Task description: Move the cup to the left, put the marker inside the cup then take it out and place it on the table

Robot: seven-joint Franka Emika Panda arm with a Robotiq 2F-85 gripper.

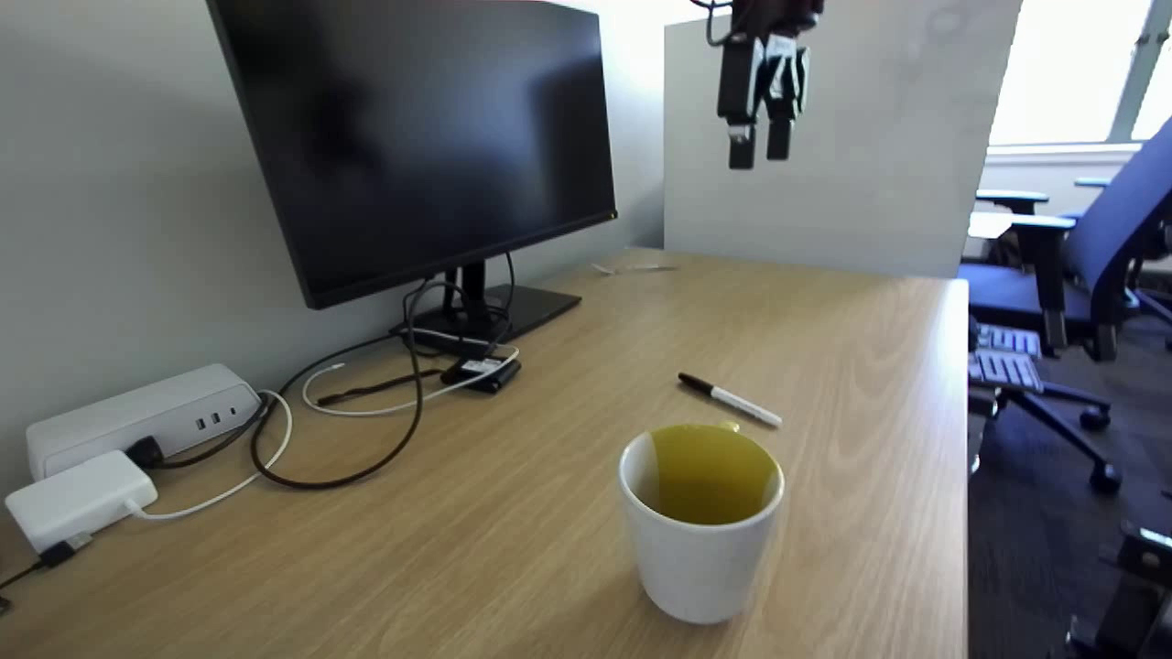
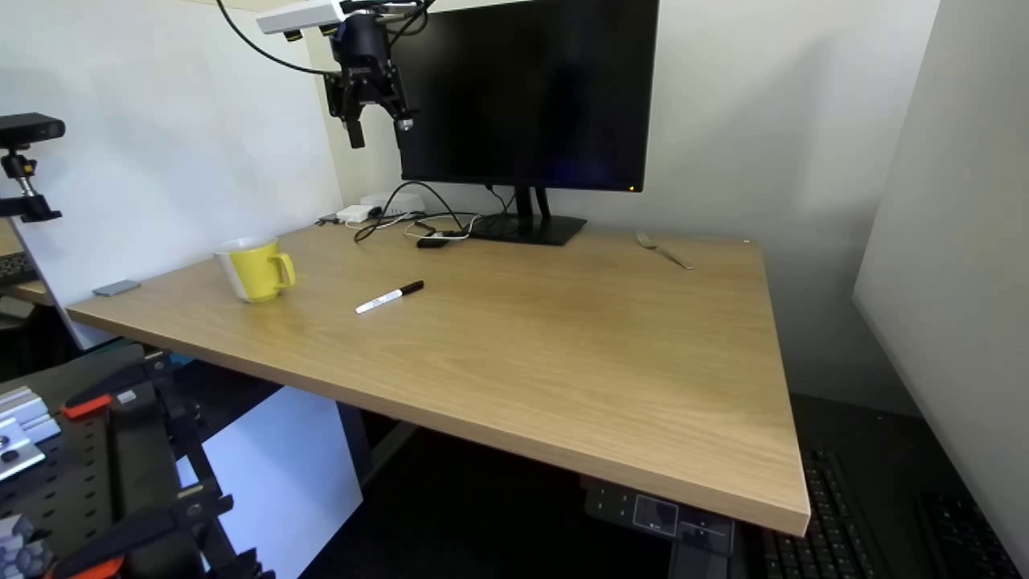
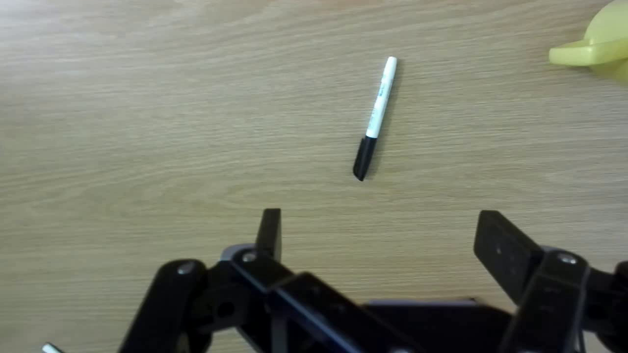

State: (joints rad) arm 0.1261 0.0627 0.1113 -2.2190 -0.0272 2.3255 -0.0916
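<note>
The marker (image 3: 377, 118) is lying near the cup (image 1: 700, 554), on the side of its handle (image 3: 584, 52), presumably for easy dropping in. The pincer (image 1: 761, 151) is hanging higher than the cup, jaws spread around nothing, perhaps for grasping next. The cup is standing upright on the table (image 1: 861, 403), showing only yellow inside.

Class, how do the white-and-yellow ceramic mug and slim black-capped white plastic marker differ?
The mug stands upright; the marker lies flat. The mug is wide and open-topped; the marker is thin and capped. The mug pairs white with yellow, the marker white with black. Both rest, apart, on the light-brown wood-grain desk.
</note>
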